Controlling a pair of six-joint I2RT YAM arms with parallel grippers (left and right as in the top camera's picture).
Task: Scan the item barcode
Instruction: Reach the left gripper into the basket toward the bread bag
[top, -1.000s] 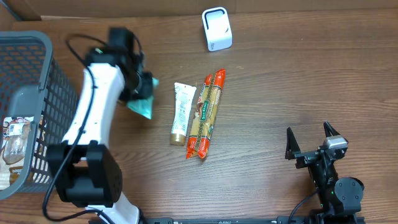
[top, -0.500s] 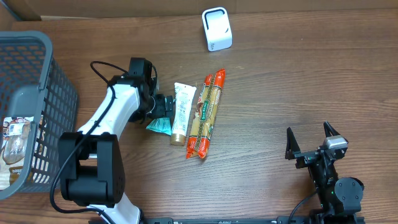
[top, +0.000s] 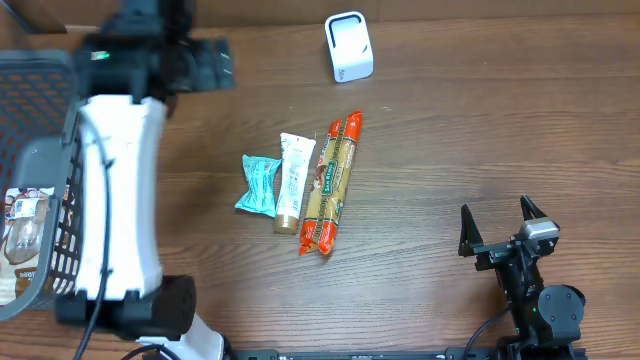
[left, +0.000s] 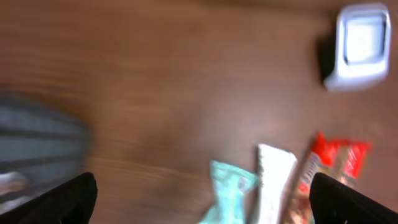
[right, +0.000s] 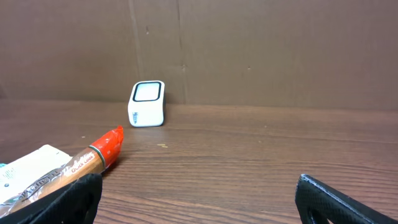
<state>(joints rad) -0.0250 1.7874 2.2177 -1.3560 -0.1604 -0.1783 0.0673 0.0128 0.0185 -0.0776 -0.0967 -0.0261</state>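
From overhead, three goods lie side by side mid-table (top: 450, 130): a teal packet (top: 259, 185), a white tube (top: 291, 183) just beside it, and a long pasta packet (top: 331, 183) touching the tube. The white scanner (top: 349, 46) stands well apart at the far edge. The left end effector (top: 205, 65) is raised near the basket (top: 40, 110), smeared by blur. The right end effector (top: 497, 215) sits at the near right, away from everything.

The left wrist view, also blurred, shows its fingers spread wide with nothing between them: released and empty. The goods and the scanner lie below it.

The right wrist view shows that end effector's fingers splayed and empty too. The scanner faces it across bare wood, and the pasta packet's red end lies at the left.

Nothing is at the scanner yet, and which item comes next cannot be told. The tight row is one risk, because fingers closing on the tube could pinch or drag a neighbour. A barcode turned away from the window would not read. A hasty swing could clip the basket rim or knock the scanner.
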